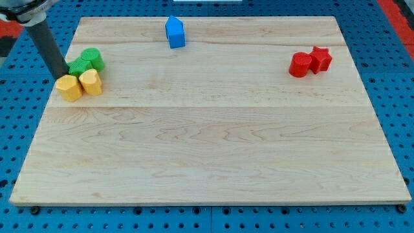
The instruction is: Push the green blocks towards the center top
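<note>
Two green blocks sit together near the board's left edge: a rounded green block and a second green block pressed against its lower left. Two yellow blocks lie just below them: a yellow hexagon and a yellow rounded block. My tip is at the left of this cluster, touching or nearly touching the lower green block and the yellow hexagon. The rod slants up to the view's top left.
Two blue blocks, a triangle and a cube, stand together at the center top of the wooden board. A red cylinder and a red star sit together at the upper right. Blue pegboard surrounds the board.
</note>
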